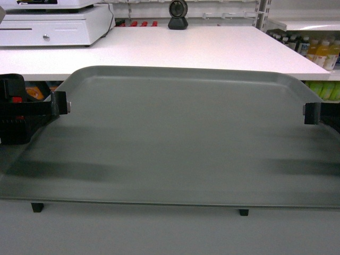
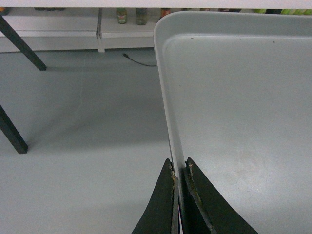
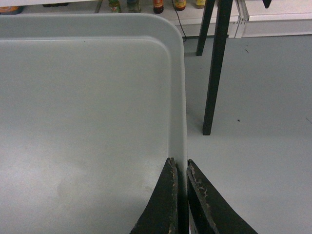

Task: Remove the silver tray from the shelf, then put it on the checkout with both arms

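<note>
The silver tray (image 1: 180, 138) hangs in the air, nearly as wide as the head view, its far rim close to the front edge of the checkout (image 1: 212, 50). My left gripper (image 1: 62, 103) is shut on the tray's left rim (image 2: 170, 122); in the left wrist view that gripper (image 2: 178, 165) pinches the rim between both jaws. My right gripper (image 1: 308, 112) is shut on the right rim (image 3: 179, 107), and the right wrist view shows the gripper (image 3: 178, 163) clamped on that rim. The shelf is in view.
On the checkout stand a round black scanner (image 1: 178, 15) and a white cash drawer box (image 1: 50, 24). Store shelves with bottles (image 1: 321, 53) are at the right. Slanted black table legs (image 3: 214, 68) (image 2: 19, 41) stand on the grey floor beneath.
</note>
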